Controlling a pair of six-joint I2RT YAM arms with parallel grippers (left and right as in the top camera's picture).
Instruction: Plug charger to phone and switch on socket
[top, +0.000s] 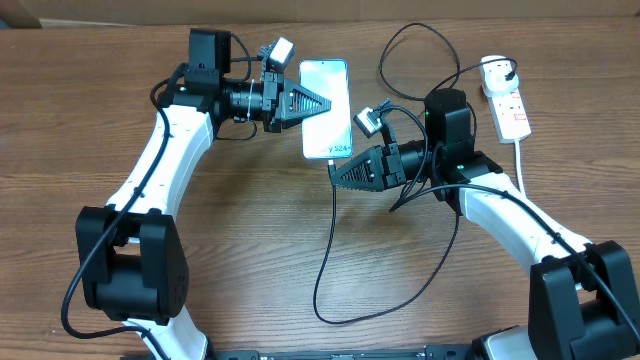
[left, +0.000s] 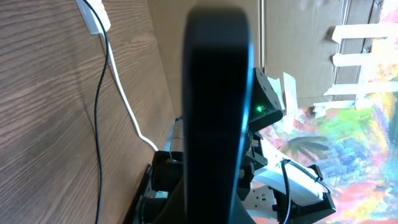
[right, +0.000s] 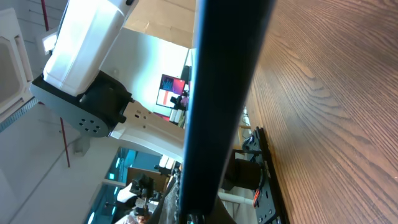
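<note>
The phone (top: 335, 130) is held face up in my left gripper, well above the table, its light-blue screen lit. My left gripper (top: 322, 104) is shut, with its tip over the screen's left part. Also shut, my right gripper (top: 336, 174) has its tip at the phone's near edge. The charger's black cable (top: 325, 260) starts there; whether it is pinched or plugged in is hidden. The cable loops back to a white plug (top: 495, 68) in the socket (top: 512, 110) at far right. In both wrist views the phone, seen edge-on as a dark slab, fills the centre.
The socket's thick white cord (top: 521, 165) runs toward the near right, behind my right arm. The charger cable makes a wide loop (top: 400, 300) on the table in front and another (top: 392, 55) behind the phone. The left wrist view shows the black cable (left: 99, 93) and the white cord (left: 127, 106).
</note>
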